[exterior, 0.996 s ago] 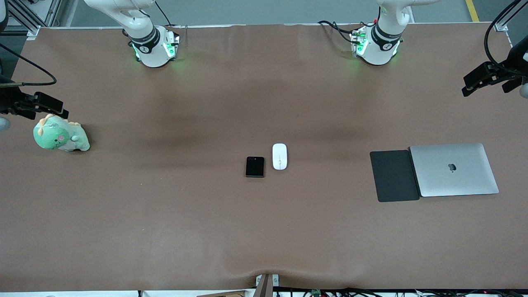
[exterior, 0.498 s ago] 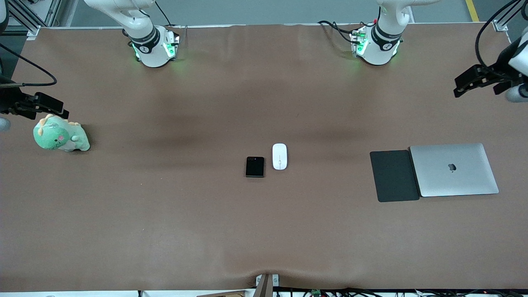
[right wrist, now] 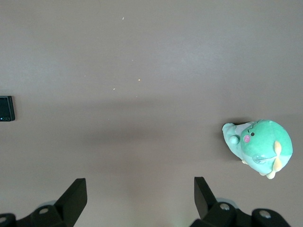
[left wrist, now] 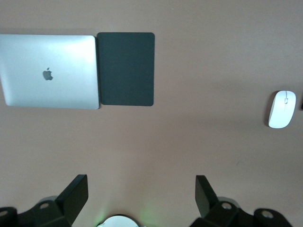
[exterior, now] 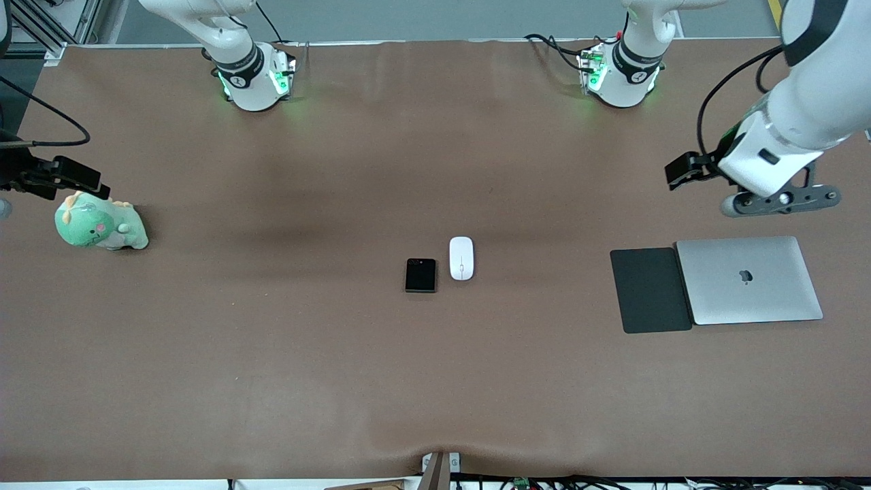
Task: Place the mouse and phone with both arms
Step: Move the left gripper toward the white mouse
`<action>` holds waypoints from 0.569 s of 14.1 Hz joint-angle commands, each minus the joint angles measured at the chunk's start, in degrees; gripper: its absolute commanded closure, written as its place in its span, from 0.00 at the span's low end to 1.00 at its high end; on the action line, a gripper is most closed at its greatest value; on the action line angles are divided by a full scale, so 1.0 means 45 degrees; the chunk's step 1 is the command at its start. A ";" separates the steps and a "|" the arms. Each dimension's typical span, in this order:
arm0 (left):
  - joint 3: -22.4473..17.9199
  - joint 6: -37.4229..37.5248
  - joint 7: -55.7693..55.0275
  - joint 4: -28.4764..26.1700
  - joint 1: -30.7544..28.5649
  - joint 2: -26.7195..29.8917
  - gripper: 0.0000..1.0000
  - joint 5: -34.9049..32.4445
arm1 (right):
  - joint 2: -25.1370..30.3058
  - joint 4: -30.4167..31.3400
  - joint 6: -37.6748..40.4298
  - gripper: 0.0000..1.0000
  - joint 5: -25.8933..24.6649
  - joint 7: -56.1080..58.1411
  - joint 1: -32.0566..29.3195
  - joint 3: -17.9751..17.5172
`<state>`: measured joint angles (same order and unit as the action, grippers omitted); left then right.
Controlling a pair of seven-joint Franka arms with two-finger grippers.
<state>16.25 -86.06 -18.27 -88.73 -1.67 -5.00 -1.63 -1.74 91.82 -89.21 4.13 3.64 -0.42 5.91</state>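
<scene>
Both pincers gape wide, well apart from mouse and phone.

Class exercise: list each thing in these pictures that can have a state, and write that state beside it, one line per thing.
Laptop: lid shut, flat on the table.
Mouse: flat on the table, not held.
Phone: flat beside the mouse, screen dark.
Left gripper: fingers open, empty.
Right gripper: fingers open, empty.
Plush dinosaur: resting on the table, free.
</scene>
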 commanded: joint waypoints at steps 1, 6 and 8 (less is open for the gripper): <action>0.0546 -0.0988 -0.1052 -0.0786 -0.0079 0.0114 0.00 0.0284 | 0.0034 -0.0033 -0.0038 0.00 0.0019 -0.0027 -0.0220 -0.0201; 0.1874 -0.2611 -0.3474 -0.1707 -0.0060 -0.0392 0.00 0.0284 | -0.0024 0.0005 -0.0077 0.00 -0.0040 -0.0164 0.0054 -0.0201; 0.2402 -0.2982 -0.4295 -0.1746 -0.0021 -0.0841 0.00 0.0265 | -0.0024 0.0025 -0.0039 0.00 -0.0040 -0.0164 0.0073 -0.0221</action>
<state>25.24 -97.64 -34.51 -96.13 -1.46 -7.51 -1.59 -1.88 91.83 -89.40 4.12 3.63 -0.16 5.11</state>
